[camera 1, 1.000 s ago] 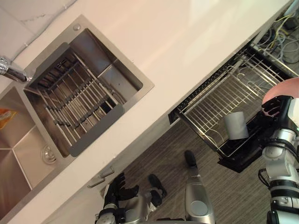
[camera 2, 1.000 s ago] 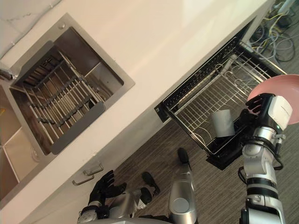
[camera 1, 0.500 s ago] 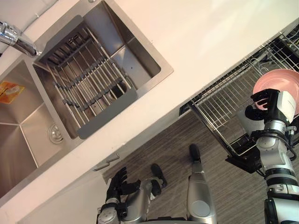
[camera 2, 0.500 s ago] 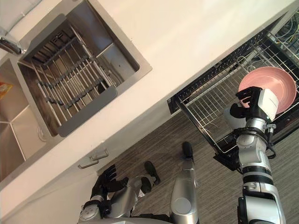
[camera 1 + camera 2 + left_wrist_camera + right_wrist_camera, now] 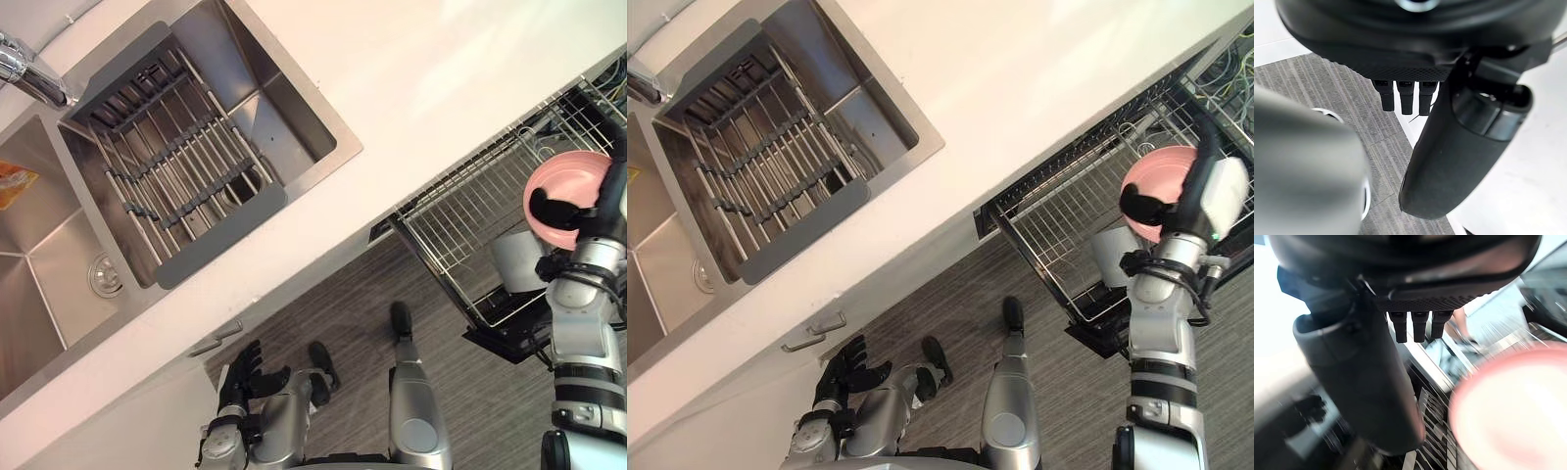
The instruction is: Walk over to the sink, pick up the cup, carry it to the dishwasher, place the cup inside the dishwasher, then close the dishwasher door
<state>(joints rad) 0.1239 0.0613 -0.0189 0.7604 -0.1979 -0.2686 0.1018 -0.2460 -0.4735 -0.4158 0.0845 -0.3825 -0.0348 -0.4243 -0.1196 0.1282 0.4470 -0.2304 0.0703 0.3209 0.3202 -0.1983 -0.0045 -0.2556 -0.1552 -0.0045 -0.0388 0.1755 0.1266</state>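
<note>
Pink is what catches my eye first: the pink bowl [image 5: 578, 179] is by the open right hand [image 5: 558, 211], whose dark thumb shows over the hollow but does not clamp it. From my seat it reads as a shallow bowl more than a cup. In the right wrist view the thumb [image 5: 1362, 382] stands out beside the row of fingers [image 5: 1413, 325], with the bowl as a pink blur past them. The bowl is over the outer end of the dishwasher's wire rack [image 5: 458, 211], which is pulled out from under the white countertop [image 5: 441, 69]; I cannot tell whether the bowl touches the wires. 1 pale cup [image 5: 516, 262] sits in that rack just beside the bowl, near the rack's front edge. A dark panel [image 5: 509, 335] lies beneath the rack. The left hand [image 5: 241, 378] is low by the cabinet front, well apart from the rack, fingers spread and holding nothing; its own wrist view shows the fingers [image 5: 1405, 95] and thumb [image 5: 1459, 147] over grey striped floor [image 5: 333, 304]. A drawer handle [image 5: 217, 340] sits just above it. Further left the steel sink [image 5: 333, 157] has 2 basins: a grey-barred drying rack [image 5: 181, 171] rests in one, and the other has a drain [image 5: 103, 277] and an orange item [image 5: 12, 186] I cannot identify. The faucet [image 5: 29, 78] reaches in at the corner.
</note>
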